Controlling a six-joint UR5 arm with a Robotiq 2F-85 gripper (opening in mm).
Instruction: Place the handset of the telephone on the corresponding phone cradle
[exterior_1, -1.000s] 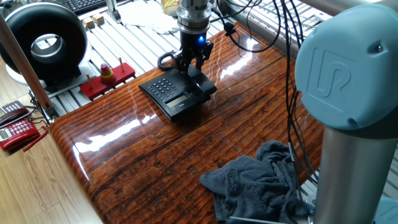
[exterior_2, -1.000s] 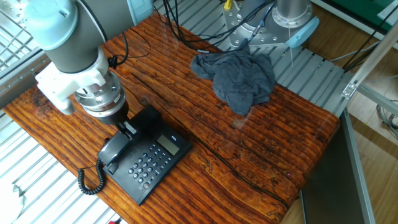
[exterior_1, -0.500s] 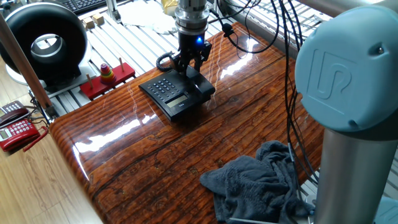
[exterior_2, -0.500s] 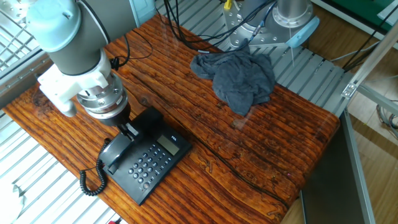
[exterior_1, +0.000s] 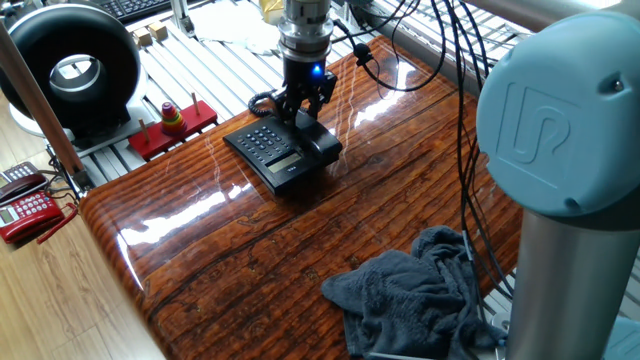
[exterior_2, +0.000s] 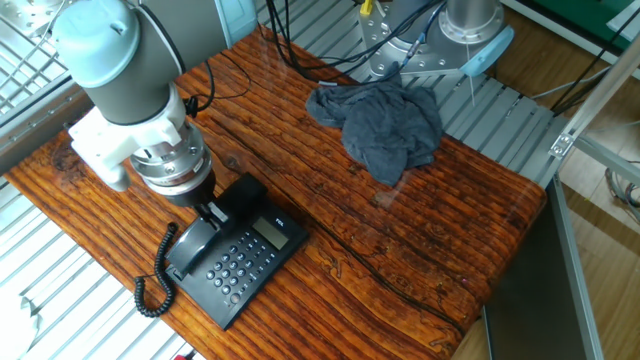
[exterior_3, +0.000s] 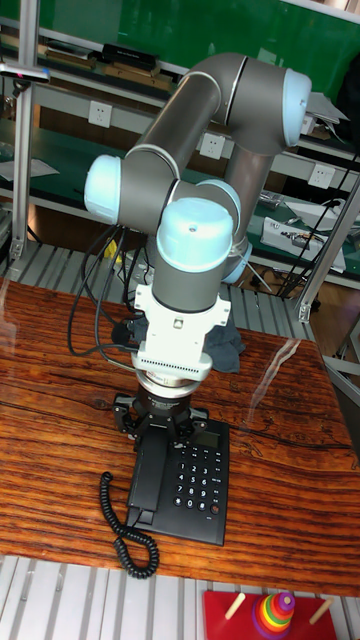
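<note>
The black telephone base (exterior_1: 270, 150) (exterior_2: 248, 262) (exterior_3: 197, 482) with keypad and grey display lies on the wooden table. The slim black handset (exterior_1: 322, 143) (exterior_2: 192, 250) (exterior_3: 150, 478) lies along the phone cradle, the side strip of the base, which it covers. Its coiled cord (exterior_1: 262, 99) (exterior_2: 152, 292) (exterior_3: 125, 530) trails off the end of the phone. My gripper (exterior_1: 303, 108) (exterior_2: 211, 212) (exterior_3: 166, 428) points straight down over the handset's upper part, shut on it.
A crumpled grey cloth (exterior_1: 420, 290) (exterior_2: 385, 120) lies on the far part of the table. A red tray with a ring-stacking toy (exterior_1: 172, 122) (exterior_3: 272, 612) stands off the table edge near the phone. Red telephones (exterior_1: 25, 208) sit on the floor, and cables (exterior_1: 465, 120) hang by the arm.
The gripper and the handset have shifted a little sideways onto the side strip of the base, and the coiled cord has followed.
</note>
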